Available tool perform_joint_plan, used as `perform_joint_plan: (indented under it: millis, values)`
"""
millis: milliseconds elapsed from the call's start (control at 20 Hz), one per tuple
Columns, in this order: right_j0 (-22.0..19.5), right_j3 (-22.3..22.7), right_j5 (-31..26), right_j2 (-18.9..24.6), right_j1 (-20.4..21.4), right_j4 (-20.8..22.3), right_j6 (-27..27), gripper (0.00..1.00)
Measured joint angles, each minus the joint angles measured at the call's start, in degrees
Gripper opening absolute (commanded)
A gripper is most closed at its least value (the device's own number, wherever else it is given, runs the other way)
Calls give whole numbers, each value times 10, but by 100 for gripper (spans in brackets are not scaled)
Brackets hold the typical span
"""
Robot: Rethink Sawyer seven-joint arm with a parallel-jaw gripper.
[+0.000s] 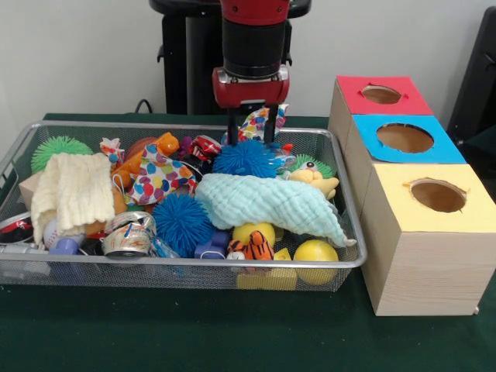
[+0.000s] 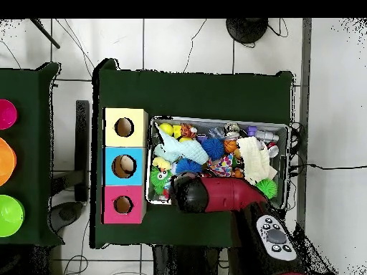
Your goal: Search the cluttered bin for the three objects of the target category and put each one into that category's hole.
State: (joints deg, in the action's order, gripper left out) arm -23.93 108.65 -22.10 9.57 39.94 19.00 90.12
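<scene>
The wire mesh bin (image 1: 155, 263) is full of mixed toys. One polka-dot wrapper (image 1: 260, 121) lies at the bin's far side, right behind and between my gripper's (image 1: 252, 130) two black fingers, which stand apart, tips just above a spiky blue ball (image 1: 246, 158). I cannot tell if they touch the wrapper. A second polka-dot wrapper (image 1: 159, 175) lies left of centre. A small dotted scrap (image 1: 111, 147) shows at the far left. The yellow-topped box's hole (image 1: 438, 195) is at the right front. In the overhead view my arm (image 2: 215, 195) hides the gripper; the yellow box's hole (image 2: 124, 127) is left of the bin (image 2: 222, 120).
Blue-topped (image 1: 405, 138) and red-topped (image 1: 381, 94) boxes stand behind the yellow one. The bin holds a second spiky blue ball (image 1: 182, 221), a dented can (image 1: 128, 237), a cream cloth (image 1: 74, 190), a pale green cloth (image 1: 271, 203), a green spiky ball (image 1: 58, 146) and yellow balls (image 1: 315, 253).
</scene>
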Motion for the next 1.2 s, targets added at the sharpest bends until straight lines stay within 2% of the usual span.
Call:
perform_joint_plan:
  millis: [700, 900, 1200]
  values:
    - [-44, -1, 0, 8, -3, 18, 0, 100]
    - [-52, 9, 0, 15, 9, 19, 0, 100]
    - [-53, 48, 0, 17, 46, 19, 0, 100]
